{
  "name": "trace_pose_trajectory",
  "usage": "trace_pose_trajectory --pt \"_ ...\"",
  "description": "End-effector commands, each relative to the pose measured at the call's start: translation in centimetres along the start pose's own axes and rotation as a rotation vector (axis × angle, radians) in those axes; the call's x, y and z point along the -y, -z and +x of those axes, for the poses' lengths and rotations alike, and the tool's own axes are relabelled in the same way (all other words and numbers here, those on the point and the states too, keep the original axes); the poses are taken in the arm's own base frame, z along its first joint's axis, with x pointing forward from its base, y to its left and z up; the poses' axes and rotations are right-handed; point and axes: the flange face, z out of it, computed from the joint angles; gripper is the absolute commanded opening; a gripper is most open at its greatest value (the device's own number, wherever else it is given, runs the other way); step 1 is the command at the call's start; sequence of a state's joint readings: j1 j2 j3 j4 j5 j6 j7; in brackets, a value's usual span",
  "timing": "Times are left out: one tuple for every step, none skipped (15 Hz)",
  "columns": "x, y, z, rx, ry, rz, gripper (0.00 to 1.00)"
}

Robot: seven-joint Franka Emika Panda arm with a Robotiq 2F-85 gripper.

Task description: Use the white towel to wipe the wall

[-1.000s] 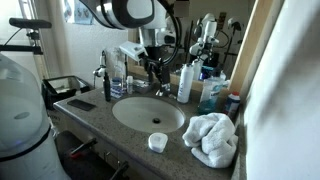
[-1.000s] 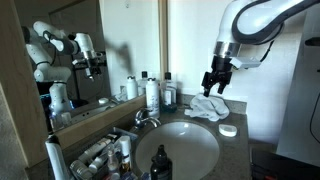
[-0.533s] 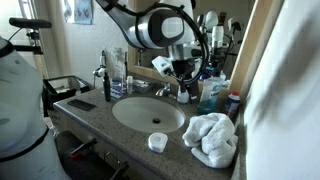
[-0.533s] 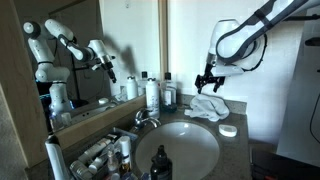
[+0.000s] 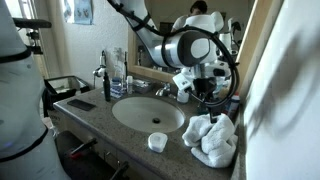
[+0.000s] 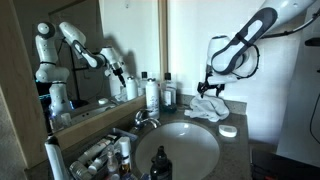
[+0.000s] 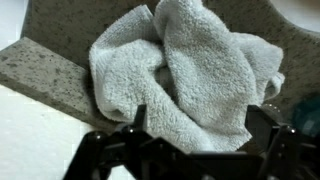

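Well, small white cup (image 5: 157, 142) nr sink (image 5: 148, 113), contents unclear; bottles (image 6: 152, 95) by faucet (image 6: 146, 118). Pincer (image 7: 203, 115) wide open, holding nothing, over white towel (image 7: 190, 75) on counter (image 7: 50, 75).

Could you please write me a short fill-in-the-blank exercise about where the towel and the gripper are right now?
1. The white towel lies crumpled on the ___, beside the sink.
2. The gripper hovers directly ___ the towel.
3. Its jaws stand ___, holding nothing.
4. The small round cap in front of the sink is ___ in colour.

Missing words: counter; above; open; white.
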State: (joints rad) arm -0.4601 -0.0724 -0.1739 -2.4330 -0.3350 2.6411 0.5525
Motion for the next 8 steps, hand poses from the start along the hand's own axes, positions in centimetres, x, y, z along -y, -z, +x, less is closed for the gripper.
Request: trace_pose_trajectory --pt "-0.7 -2.9 1.9 -0.01 -0.021 -0.007 1.0" --pt "-0.9 -3.7 2.2 -0.007 -0.024 -0.009 1.0" --pt "-1.2 -4.4 2.4 -0.003 -0.026 -0.015 1.0" --pt "-1.4 -5.2 2.5 0.001 -0.03 -0.025 1.0" --pt "-1.5 -5.9 2.6 0.011 -0.033 -0.034 1.0" --pt "-1.5 -6.5 2.5 0.016 -0.031 -0.037 0.75" --pt "-1.5 -7.0 2.4 0.022 -0.033 -0.049 0.72" --pt "-1.3 -7.3 2.3 0.029 -0.031 -0.047 0.66"
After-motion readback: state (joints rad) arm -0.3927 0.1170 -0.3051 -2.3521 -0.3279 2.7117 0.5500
